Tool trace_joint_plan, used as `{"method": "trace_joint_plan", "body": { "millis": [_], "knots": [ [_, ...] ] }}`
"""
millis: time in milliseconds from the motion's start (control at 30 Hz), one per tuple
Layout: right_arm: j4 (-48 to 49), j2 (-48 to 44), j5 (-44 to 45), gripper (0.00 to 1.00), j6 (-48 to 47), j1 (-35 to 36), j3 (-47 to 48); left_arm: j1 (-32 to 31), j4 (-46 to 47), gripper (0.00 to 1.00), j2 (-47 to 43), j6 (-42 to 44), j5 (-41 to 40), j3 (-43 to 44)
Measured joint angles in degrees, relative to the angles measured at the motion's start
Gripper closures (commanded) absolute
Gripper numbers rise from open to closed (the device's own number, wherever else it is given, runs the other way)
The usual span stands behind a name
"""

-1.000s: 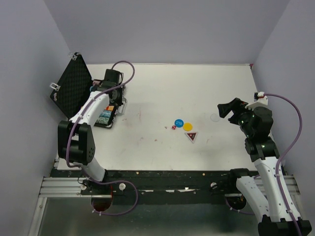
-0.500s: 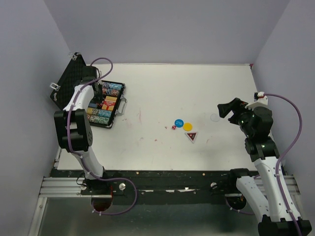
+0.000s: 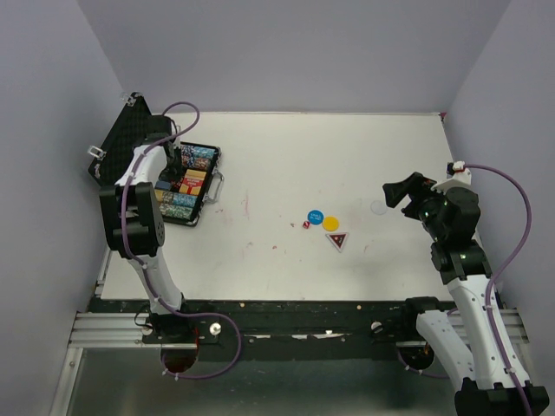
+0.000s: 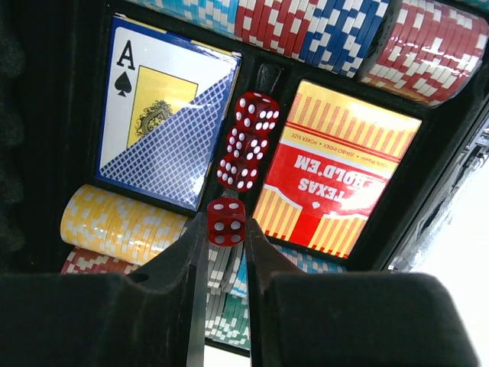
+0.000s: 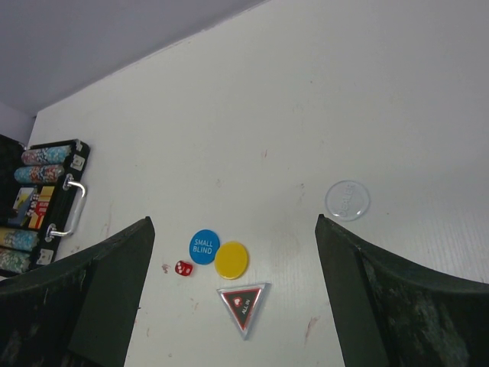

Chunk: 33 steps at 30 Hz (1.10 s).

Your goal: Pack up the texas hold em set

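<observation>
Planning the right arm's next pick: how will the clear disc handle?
The clear disc lies flat on the smooth table, so it probably slides when pushed and resists pinching from above. It looks thin and light, likely stiff plastic.

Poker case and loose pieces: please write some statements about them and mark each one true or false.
1. The left gripper holds a red die over the case. True.
2. The case is closed. False: it is open, with the lid raised.
3. The blue disc and the yellow disc lie side by side. True.
4. The right gripper holds the white disc. False: it is open and empty; the disc lies on the table.
5. No die lies on the table. False: a loose die lies beside the blue disc.
</observation>
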Motion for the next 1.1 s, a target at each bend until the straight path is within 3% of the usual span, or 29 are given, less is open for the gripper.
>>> {"method": "trace_joint_plan", "body": {
  "millis": [767, 1100],
  "knots": [
    [0.00, 0.15, -0.02, 0.06, 0.00, 0.00, 0.00, 0.07, -2.05, 0.71, 3.15, 0.00, 0.15, 1.01],
    [0.00, 0.15, -0.04, 0.06, 0.00, 0.00, 0.00, 0.07, -2.29, 0.61, 3.15, -0.09, 0.13, 1.11]
  ]
}}
